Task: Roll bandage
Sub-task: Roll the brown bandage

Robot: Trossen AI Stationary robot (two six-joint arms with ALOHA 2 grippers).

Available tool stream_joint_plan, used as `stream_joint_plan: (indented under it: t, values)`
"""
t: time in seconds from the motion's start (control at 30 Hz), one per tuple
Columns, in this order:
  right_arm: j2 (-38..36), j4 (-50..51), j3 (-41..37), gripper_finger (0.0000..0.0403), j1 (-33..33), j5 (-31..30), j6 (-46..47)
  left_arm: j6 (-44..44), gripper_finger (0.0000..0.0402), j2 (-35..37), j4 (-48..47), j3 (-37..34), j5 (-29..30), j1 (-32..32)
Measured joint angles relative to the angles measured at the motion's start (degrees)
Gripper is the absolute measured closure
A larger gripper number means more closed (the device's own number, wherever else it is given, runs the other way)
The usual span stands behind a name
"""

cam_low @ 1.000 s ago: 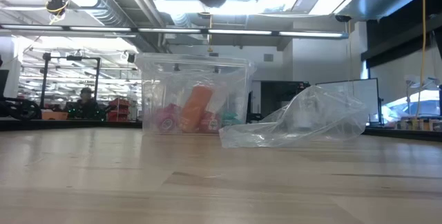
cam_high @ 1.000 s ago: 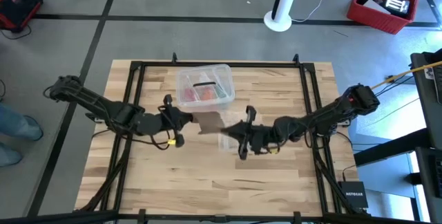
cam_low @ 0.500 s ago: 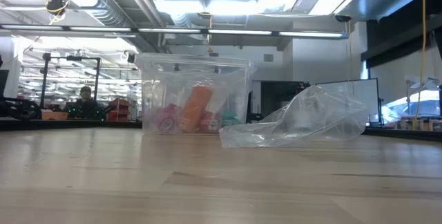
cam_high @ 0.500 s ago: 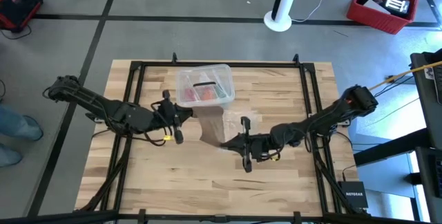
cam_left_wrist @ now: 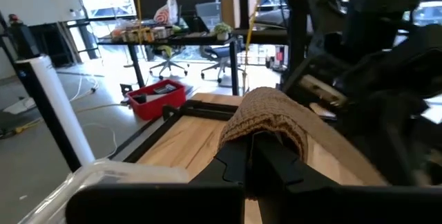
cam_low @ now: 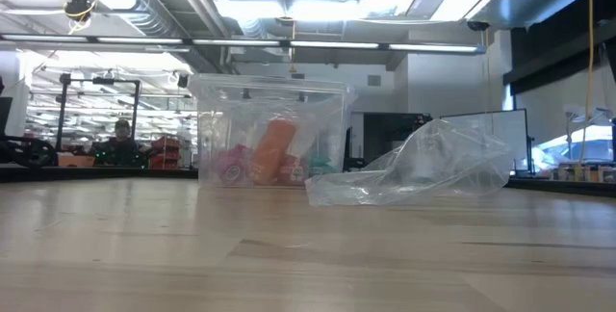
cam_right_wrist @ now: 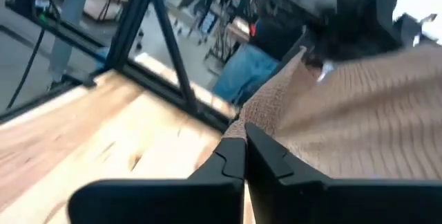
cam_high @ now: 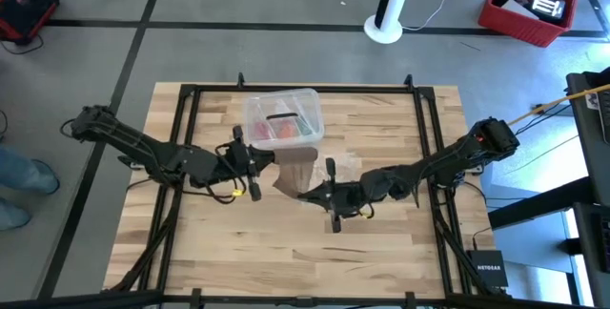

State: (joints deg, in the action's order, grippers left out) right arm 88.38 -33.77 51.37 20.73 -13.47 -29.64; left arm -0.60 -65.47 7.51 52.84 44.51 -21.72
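Both tools pinching the bandage, strip slung in the air between them.

The left tool [cam_high: 255,164], left of centre in the high view, is pressed together on one bunched end of the bandage [cam_high: 294,172]; the right tool [cam_high: 310,195], just below centre, pinches the other end's edge (a thin bite, from its wrist view). The brown strip hangs above the surface [cam_high: 381,242], off the wood, beside the clear plastic box [cam_high: 281,118] and the crinkled bag [cam_high: 345,168]. I reckon the risks are fabric slipping from that shallow corner grip, or the sagging middle snagging the bag during rolling.
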Motion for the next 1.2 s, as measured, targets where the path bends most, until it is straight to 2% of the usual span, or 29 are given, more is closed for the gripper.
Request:
stream_joint_plan:
  t: [0.33,0.53,0.67,0.83,0.97,1.2]
  values:
    - [0.00,3.53,0.00,0.0394,-0.20,-4.41,1.48,3.10,0.0402,-0.01,0.64,0.00,-0.17,-2.88]
    - [0.00,3.74,0.00,0.0372,-0.98,-5.56,3.93,3.93,0.0402,0.00,0.65,0.00,-0.22,-2.92]
    - [0.02,4.05,0.00,0.0334,-0.98,-6.47,5.38,4.49,0.0402,0.00,0.63,0.00,-0.27,-2.92]
    - [0.00,8.34,0.00,0.0265,-1.00,-6.56,7.07,4.72,0.0402,0.00,0.61,0.00,-0.44,-2.92]
    - [-0.04,10.71,0.00,0.0219,-0.81,-10.41,6.98,4.68,0.0402,0.00,0.53,0.00,-0.45,-2.92]
    - [-1.25,10.52,-0.09,0.0176,-0.46,-11.54,6.83,5.09,0.0402,0.09,1.04,0.11,-0.43,-2.92]
